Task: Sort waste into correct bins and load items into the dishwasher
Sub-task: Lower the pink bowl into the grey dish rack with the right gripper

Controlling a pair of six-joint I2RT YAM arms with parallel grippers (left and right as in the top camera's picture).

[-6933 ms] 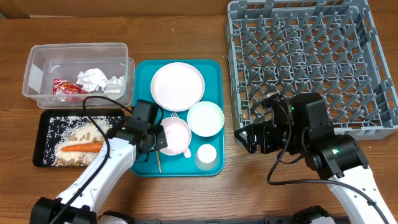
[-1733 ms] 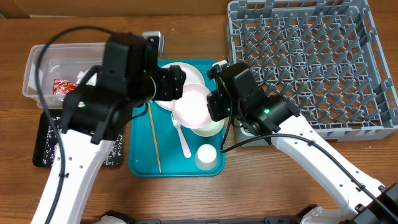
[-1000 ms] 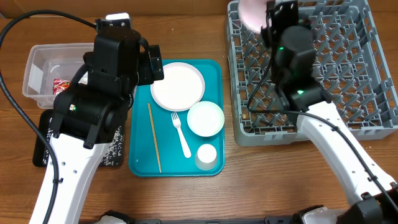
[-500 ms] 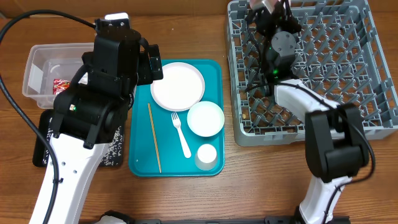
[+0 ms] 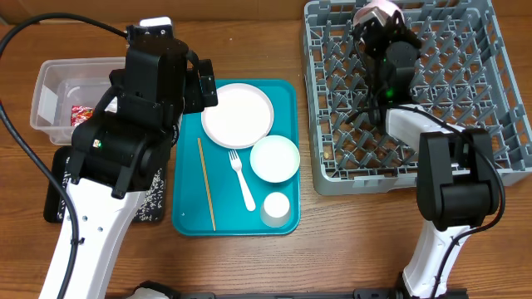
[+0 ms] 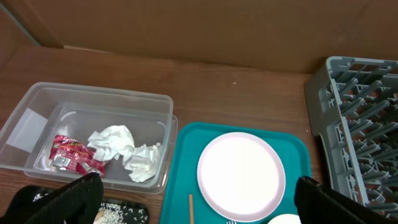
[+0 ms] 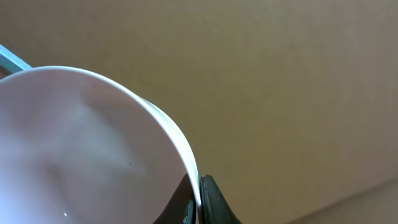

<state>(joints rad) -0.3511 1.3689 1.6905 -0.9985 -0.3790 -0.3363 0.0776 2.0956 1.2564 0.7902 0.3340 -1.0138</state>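
Note:
My right gripper [image 5: 373, 26] is raised over the back of the grey dishwasher rack [image 5: 499, 124], shut on the rim of a pink bowl [image 5: 376, 10]. In the right wrist view the jaws [image 7: 199, 200] pinch that bowl's [image 7: 81, 155] thin edge. My left gripper [image 6: 196, 208] hangs wide open above the teal tray [image 6: 180, 162], with nothing between its fingers [image 6: 62, 199]. On the tray lie a round plate [image 5: 237, 115], a second bowl [image 5: 274, 158], a cup [image 5: 276, 208], a fork [image 5: 243, 178] and a wooden stick [image 5: 206, 195]. The clear tub [image 6: 37, 118] holds a red wrapper [image 6: 71, 154] and napkins [image 6: 118, 140].
The black tray [image 5: 54, 195] with grains lies in front of the clear tub, mostly hidden under my left arm in the overhead view. The rack's wall [image 6: 360, 124] stands just right of the teal tray. Bare wooden table surrounds everything.
My right arm has carried the bowl rightward along the back of the rack, from its far left corner toward the middle. The left arm has risen and opened wide.

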